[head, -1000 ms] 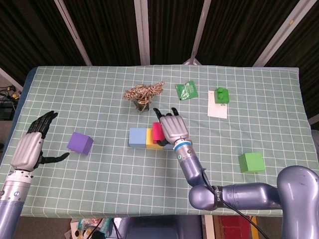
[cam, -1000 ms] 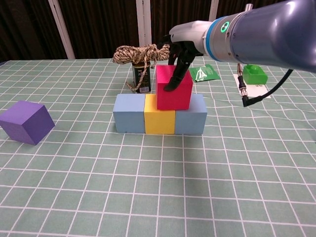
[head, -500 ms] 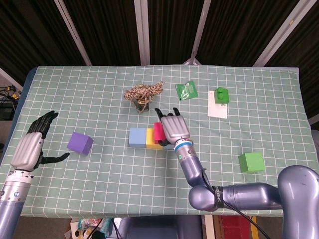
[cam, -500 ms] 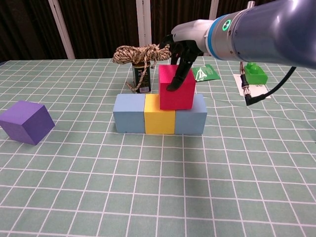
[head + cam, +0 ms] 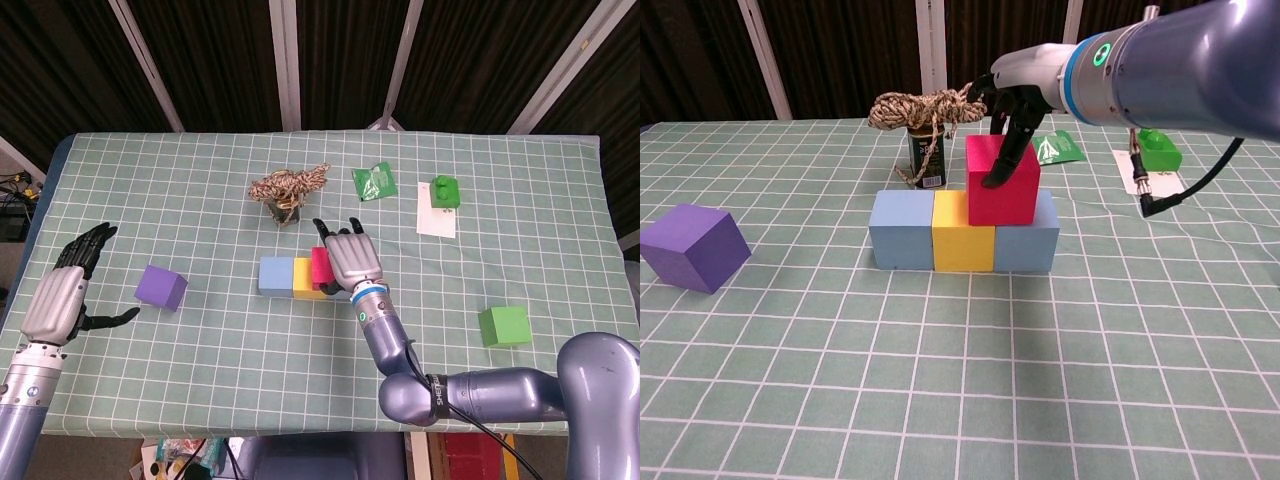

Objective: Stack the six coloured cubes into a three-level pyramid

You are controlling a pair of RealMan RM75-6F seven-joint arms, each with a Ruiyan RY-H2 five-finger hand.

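Three cubes form a row mid-table: light blue (image 5: 901,229), yellow (image 5: 963,238) and a second light blue (image 5: 1028,242). A red cube (image 5: 1002,180) sits on top, over the seam between the yellow and the right blue. My right hand (image 5: 1018,100) grips it from above, with one finger down its front face and the others behind it. In the head view that hand (image 5: 350,258) hides the right blue cube and most of the red cube (image 5: 320,266). A purple cube (image 5: 161,287) lies to the left, a green cube (image 5: 503,325) far right. My left hand (image 5: 62,290) hovers open beside the purple cube.
Behind the row stands a dark can (image 5: 927,156) topped with a tangle of rope (image 5: 288,184). A green packet (image 5: 374,182) and a green toy brick (image 5: 444,191) on a white card lie at the back right. A black cable (image 5: 1140,190) hangs from the right arm.
The right hand has slid the red cube a little to the right along the top of the row. The left hand and the purple and green cubes have stayed put.
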